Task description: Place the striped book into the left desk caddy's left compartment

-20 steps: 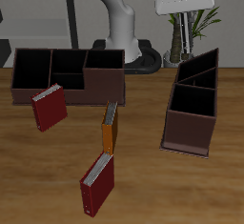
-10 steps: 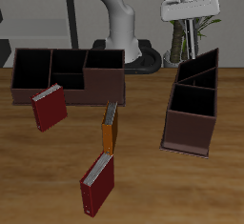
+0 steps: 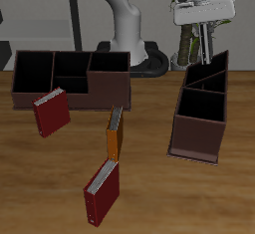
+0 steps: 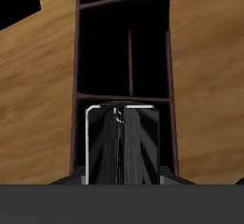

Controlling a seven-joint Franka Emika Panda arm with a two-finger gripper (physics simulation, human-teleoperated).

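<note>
My gripper [image 3: 203,31] is shut on the striped book [image 3: 203,47], which hangs upright just above the far end of the left desk caddy [image 3: 196,126], a dark reddish-brown box seen end-on. The left compartment [image 3: 209,72] lies right under the book's lower edge. In the wrist view the black book with pale stripes [image 4: 119,152] points down into that end section, and the caddy's other sections [image 4: 124,56] stretch away beyond it. I cannot tell whether the book touches the caddy's walls.
A like caddy [image 3: 70,77] stands broadside at the back. Two dark-red books [image 3: 50,112] [image 3: 102,190] and an orange book [image 3: 115,133] stand on the wooden table. The robot's base [image 3: 129,29] and a plant [image 3: 189,39] stand behind.
My gripper has come down with the striped book, bringing its lower edge close to the left caddy's far end. Nothing on the table has moved.
</note>
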